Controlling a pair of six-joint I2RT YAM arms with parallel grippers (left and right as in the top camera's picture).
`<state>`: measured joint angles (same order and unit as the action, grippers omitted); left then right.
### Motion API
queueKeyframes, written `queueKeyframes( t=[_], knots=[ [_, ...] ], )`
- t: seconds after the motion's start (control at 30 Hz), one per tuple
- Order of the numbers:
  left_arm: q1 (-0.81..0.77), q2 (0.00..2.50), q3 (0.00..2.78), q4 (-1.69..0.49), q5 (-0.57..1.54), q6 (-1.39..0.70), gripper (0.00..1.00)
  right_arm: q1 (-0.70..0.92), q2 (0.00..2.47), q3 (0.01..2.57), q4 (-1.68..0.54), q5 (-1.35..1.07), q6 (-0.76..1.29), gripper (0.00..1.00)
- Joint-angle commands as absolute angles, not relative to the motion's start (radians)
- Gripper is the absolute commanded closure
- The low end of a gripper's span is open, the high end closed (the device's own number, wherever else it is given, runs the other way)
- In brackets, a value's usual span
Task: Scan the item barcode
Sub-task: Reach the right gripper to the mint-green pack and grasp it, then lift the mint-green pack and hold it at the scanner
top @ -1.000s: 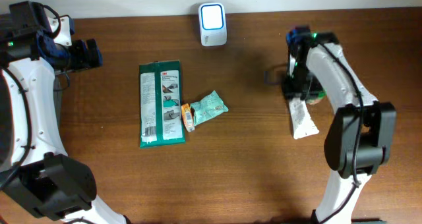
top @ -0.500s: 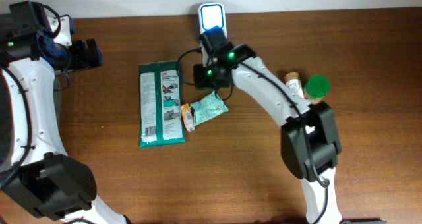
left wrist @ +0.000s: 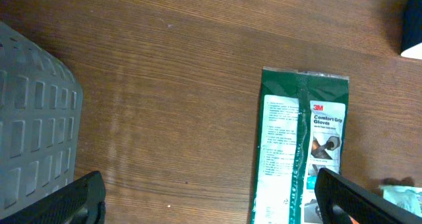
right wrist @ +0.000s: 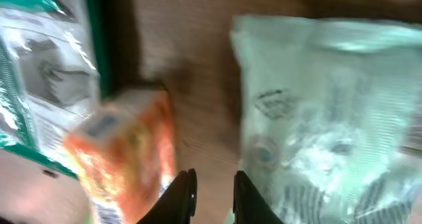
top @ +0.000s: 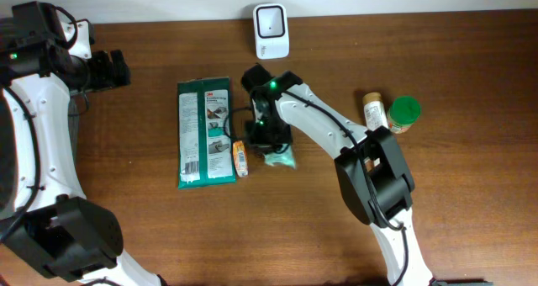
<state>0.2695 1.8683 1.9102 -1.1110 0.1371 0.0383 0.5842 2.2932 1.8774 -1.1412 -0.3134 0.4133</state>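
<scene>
The white scanner stands at the table's back edge, its window dark. A green glove pack lies flat. To its right lie a small orange packet and a mint pouch. My right gripper hangs low over the strip of wood between the packet and the pouch. It is nearly shut, with only bare wood in the thin gap. My left gripper stands wide open at the far left, holding nothing.
A tan-capped bottle and a green-lidded jar stand at the right. A grey ribbed crate sits by the left gripper. The right arm stretches across the middle of the table.
My right arm swung from the bottles on the right, past the scanner, down to the orange packet and mint pouch. The pouch shifted to the lower right. The scanner's window went dark.
</scene>
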Motion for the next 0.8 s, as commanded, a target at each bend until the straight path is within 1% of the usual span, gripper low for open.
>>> queueKeyframes(
  t=[0.0,0.07,0.1,0.2,0.33,0.37,0.4,0.43,0.5,0.53,0.63,0.73,0.77],
  knots=[
    [0.27,1.863,1.916,-1.11,0.133,0.054,0.01,0.543,2.297,1.882,-1.242,-0.226,0.31,0.82],
    [0.27,1.863,1.916,-1.11,0.134,0.054,0.01,0.517,2.297,1.882,-1.302,-0.168,0.284,0.81],
    [0.27,1.863,1.916,-1.11,0.133,0.054,0.01,0.493,2.297,1.882,-1.323,-0.161,0.246,0.79],
    [0.27,1.863,1.916,-1.11,0.133,0.054,0.01,0.464,2.285,1.907,-1.325,-0.236,0.131,0.78],
    [0.27,1.863,1.916,-1.11,0.133,0.054,0.01,0.427,2.165,1.969,-1.319,-0.27,0.101,0.73],
    [0.27,1.863,1.916,-1.11,0.134,0.054,0.01,0.403,2.137,1.969,-1.31,-0.27,0.105,0.65],
    [0.27,1.863,1.916,-1.11,0.133,0.054,0.01,0.357,2.124,1.969,-1.309,-0.274,0.105,0.49],
    [0.27,1.863,1.916,-1.11,0.133,0.054,0.01,0.32,2.129,1.965,-1.31,-0.306,0.109,0.41],
    [0.27,1.863,1.916,-1.11,0.134,0.054,0.01,0.264,2.149,1.933,-1.303,-0.404,0.111,0.38],
    [0.27,1.863,1.916,-1.11,0.134,0.054,0.01,0.241,2.163,1.896,-1.297,-0.455,0.121,0.34],
    [0.27,1.863,1.916,-1.11,0.134,0.054,0.01,0.227,2.176,1.766,-1.196,-0.533,0.133,0.29],
    [0.27,1.863,1.916,-1.11,0.133,0.054,0.01,0.227,2.182,1.693,-1.099,-0.551,0.168,0.26],
    [0.27,1.863,1.916,-1.11,0.134,0.054,0.01,0.228,2.183,1.673,-1.063,-0.565,0.178,0.26]
  ],
)
